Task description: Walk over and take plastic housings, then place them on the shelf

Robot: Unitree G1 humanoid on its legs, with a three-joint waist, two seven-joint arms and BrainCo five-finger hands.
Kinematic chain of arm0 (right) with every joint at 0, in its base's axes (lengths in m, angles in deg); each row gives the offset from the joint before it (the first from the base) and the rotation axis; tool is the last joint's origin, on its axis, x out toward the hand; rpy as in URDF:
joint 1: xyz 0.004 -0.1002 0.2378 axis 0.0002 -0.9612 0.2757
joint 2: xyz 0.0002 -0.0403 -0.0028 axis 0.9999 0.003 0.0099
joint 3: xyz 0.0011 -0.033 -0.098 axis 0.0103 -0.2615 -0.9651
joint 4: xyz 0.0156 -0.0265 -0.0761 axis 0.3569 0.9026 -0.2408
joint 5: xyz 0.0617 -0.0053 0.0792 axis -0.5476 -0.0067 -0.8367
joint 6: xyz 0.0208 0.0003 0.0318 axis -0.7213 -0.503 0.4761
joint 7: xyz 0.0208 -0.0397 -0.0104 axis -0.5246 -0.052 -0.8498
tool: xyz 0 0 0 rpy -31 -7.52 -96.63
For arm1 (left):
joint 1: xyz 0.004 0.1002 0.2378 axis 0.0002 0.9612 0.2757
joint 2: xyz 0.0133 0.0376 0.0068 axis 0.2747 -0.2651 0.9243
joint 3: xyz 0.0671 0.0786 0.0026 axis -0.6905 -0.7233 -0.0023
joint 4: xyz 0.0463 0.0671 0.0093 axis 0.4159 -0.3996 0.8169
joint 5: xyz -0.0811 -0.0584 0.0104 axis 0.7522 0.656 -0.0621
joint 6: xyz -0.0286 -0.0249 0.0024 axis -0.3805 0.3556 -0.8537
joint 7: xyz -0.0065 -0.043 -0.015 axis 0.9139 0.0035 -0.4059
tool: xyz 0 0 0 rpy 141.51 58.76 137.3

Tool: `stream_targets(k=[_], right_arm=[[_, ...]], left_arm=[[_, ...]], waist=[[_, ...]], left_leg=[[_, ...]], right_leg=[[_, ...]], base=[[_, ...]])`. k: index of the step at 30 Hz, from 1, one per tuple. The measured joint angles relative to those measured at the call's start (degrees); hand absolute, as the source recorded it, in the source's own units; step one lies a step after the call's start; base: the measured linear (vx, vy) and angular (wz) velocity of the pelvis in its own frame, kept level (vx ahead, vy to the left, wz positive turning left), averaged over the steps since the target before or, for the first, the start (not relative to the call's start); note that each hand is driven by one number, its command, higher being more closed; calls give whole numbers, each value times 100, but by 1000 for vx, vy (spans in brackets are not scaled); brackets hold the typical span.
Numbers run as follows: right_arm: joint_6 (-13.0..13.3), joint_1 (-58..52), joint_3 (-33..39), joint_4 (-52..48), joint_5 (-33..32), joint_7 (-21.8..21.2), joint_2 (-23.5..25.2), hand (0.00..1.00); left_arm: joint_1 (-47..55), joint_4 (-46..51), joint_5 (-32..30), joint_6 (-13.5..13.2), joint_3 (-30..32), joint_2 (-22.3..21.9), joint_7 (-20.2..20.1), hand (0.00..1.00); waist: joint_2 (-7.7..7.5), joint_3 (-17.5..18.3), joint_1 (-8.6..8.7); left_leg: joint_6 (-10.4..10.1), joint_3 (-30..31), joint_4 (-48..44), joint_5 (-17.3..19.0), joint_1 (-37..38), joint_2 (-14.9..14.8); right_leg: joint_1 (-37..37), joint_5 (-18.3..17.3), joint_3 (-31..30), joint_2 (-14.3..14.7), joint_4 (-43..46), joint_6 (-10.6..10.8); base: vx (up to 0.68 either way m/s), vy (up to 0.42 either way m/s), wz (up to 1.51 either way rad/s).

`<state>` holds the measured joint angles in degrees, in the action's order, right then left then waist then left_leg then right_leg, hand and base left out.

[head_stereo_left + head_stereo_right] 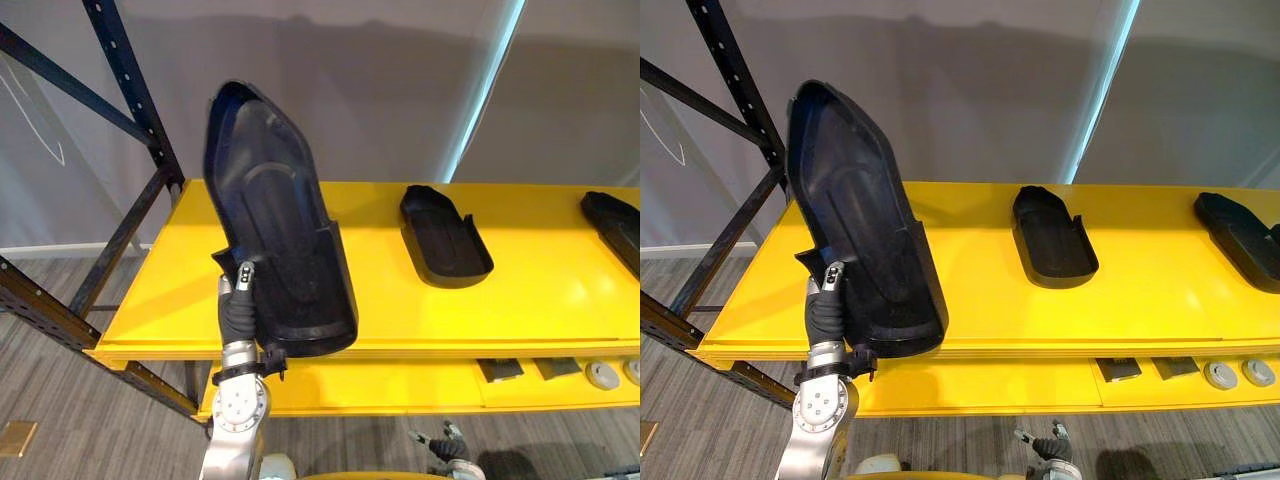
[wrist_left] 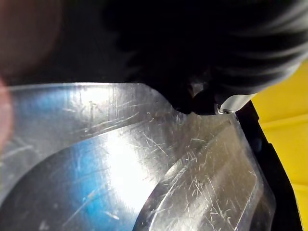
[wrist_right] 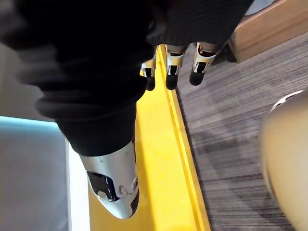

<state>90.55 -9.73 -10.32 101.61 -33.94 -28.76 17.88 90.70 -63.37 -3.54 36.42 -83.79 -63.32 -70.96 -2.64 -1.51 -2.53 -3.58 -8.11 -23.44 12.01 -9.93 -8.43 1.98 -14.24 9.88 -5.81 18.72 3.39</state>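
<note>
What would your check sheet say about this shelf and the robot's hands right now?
Surface: yellow metal shelf, flat and glossy.
Job's things: held black plastic housing tilted up over the shelf's front left; middle black plastic housing and right black plastic housing lie on the shelf.
Clutter: small dark blocks and grey discs on the lower yellow level.
Hands: left hand grips the held housing; right hand low, relaxed, empty.
Cables: nothing seen.
Surroundings: dark blue rack upright, grey wall, grey floor.

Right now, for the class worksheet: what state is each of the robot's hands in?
Left hand: shut on the plastic housing, tilted up over the yellow shelf.
Right hand: open, holding nothing.
</note>
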Motion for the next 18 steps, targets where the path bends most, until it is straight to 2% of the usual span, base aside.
stream_targets(k=[5,12,18], right_arm=[[6,-43,7,2,-1,1,33,0],[17,-144,-80,59,19,-7,-8,0],[20,-309,-229,66,82,-127,-84,0]], left_arm=[[89,-2,0,6,64,8,-6,100],[72,-14,-67,79,87,41,-127,100],[-569,-634,-446,341,552,546,-112,100]], waist=[[-107,47,-4],[-5,124,2],[-9,221,15]], left_leg=[[41,-90,174,-111,121,-50],[3,-317,605,-347,288,-98],[-111,-480,1121,-569,481,-137]], right_leg=[[-273,252,-39,70,-449,12],[-375,596,-193,167,-951,-33],[-379,811,-373,298,-1299,-110]], base=[[45,4,-2],[-50,1,-14],[-75,-33,-16]])
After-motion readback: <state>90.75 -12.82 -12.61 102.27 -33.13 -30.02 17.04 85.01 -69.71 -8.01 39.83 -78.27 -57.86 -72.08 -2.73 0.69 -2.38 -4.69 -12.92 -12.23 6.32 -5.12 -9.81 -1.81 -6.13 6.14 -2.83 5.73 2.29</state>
